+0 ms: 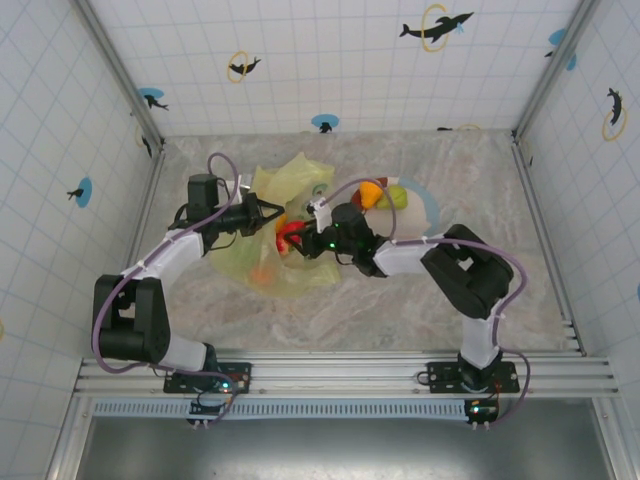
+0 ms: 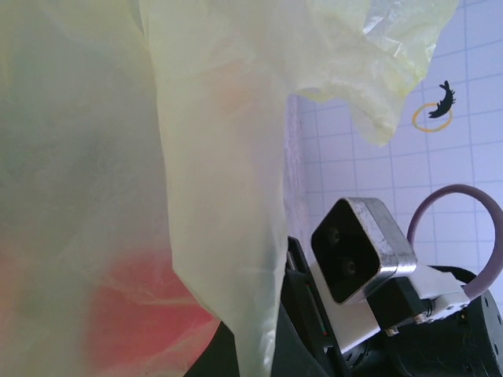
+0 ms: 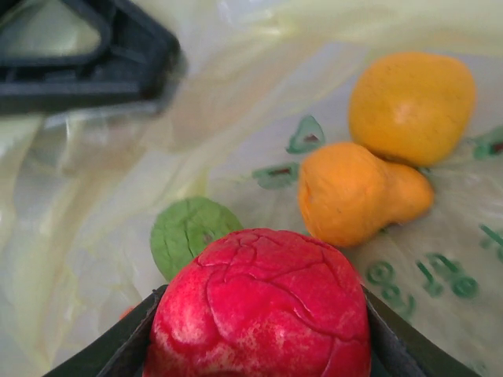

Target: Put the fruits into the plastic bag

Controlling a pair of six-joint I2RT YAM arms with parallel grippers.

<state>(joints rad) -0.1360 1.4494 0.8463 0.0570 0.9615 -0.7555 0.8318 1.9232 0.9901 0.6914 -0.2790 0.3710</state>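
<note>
Red fruit [image 3: 259, 302] sits gripped in the right hand [image 1: 299, 241] — fingers closed on its two flanks, across the widest part, which looks the right place to hold it. The skin is matt and crackled, so I judge it light, firm and not slippery; a short drop onto film shouldn't hurt it. Under and ahead of that hand lies the plastic bag [image 3: 236, 133], with two orange fruits [image 3: 357, 192] touching each other ahead to the right and a green fruit [image 3: 192, 232] just past the fingertips. The bag is the tricky one — thin, limp, likely to collapse unless its rim is held. The left hand [image 1: 262, 213] is at that rim, facing the right hand; whether it pinches the film I cannot tell. Below is a flat marbled bench [image 1: 400, 310], with tiled walls [image 1: 330, 60] well back. More fruits [image 1: 370, 193] wait on the plate [image 1: 430, 200] behind the right hand.
</note>
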